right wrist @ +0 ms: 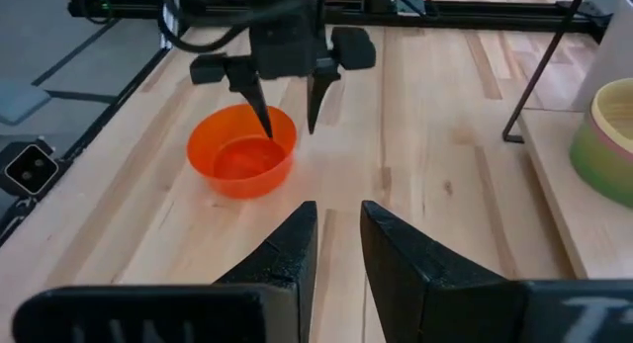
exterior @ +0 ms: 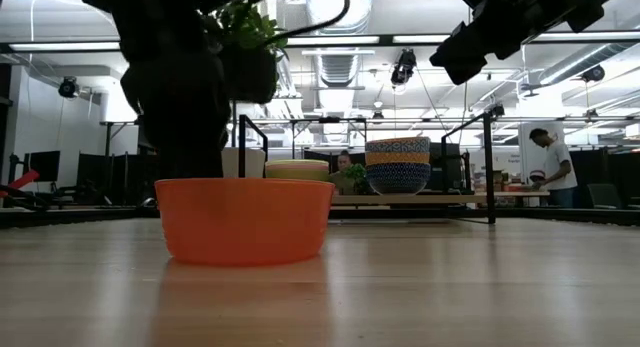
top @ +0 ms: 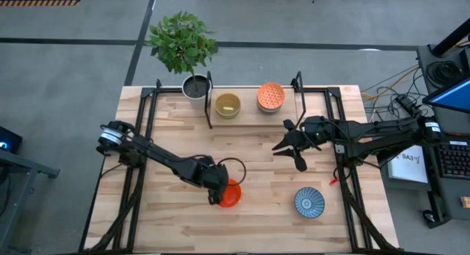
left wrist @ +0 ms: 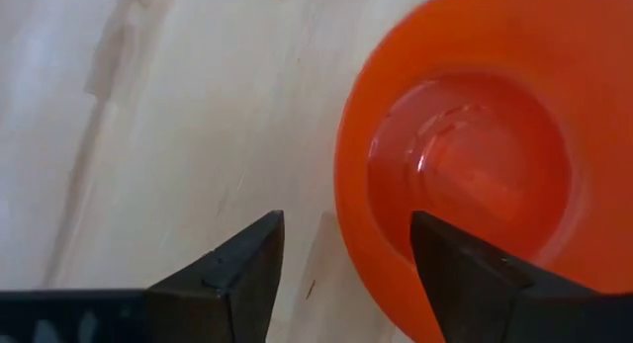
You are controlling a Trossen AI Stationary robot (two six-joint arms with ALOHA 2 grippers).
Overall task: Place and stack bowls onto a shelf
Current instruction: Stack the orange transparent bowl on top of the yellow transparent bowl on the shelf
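Note:
A red-orange bowl (top: pixel 231 195) sits upright on the tabletop toward the near edge. My left gripper (top: pixel 218 195) hangs over its left rim, open: in the left wrist view one finger (left wrist: pixel 242 274) stands outside the bowl (left wrist: pixel 475 155) and the other (left wrist: pixel 465 274) over its inside. A blue-and-white patterned bowl (top: pixel 309 202) rests on the table at near right. On the shelf (top: pixel 250 117) stand a yellow bowl (top: pixel 228 104) on a green one (right wrist: pixel 605 157) and a dotted orange bowl (top: pixel 270 97) topping another stack. My right gripper (top: pixel 292 146) hovers at mid-table, nearly closed and holding nothing.
A leafy plant in a white pot (top: pixel 195 86) stands at the shelf's left end. Black upright posts (top: pixel 210 101) and frame rails (top: pixel 341 174) border the shelf and both table sides. People (exterior: pixel 548 157) show in the room beyond. Bare wood lies between the two loose bowls.

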